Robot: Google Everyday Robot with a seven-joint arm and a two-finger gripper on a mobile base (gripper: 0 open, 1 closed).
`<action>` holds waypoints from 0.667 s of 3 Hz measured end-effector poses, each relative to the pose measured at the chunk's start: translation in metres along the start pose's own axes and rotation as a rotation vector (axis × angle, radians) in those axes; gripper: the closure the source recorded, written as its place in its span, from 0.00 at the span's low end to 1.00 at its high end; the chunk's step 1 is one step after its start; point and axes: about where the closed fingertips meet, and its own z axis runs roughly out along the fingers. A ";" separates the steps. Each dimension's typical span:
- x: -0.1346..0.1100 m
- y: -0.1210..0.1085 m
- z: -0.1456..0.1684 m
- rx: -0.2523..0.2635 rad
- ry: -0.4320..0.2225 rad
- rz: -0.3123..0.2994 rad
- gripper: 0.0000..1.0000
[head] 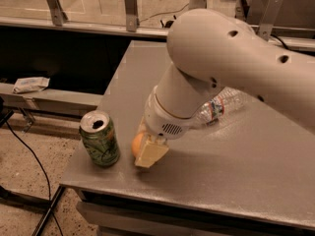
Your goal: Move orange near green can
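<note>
Hand low over grey counter, opening around small round orange beside green drink can; probably firm, rolly, so grip mid-width.

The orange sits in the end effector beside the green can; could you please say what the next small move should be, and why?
Probably open the end effector and release the orange. It is low at the table, just beside the green can with a small gap, so the placement looks done.
</note>
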 end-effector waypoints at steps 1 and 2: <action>-0.004 -0.011 -0.004 0.031 -0.025 0.031 0.59; -0.005 -0.010 -0.004 0.030 -0.022 0.026 0.35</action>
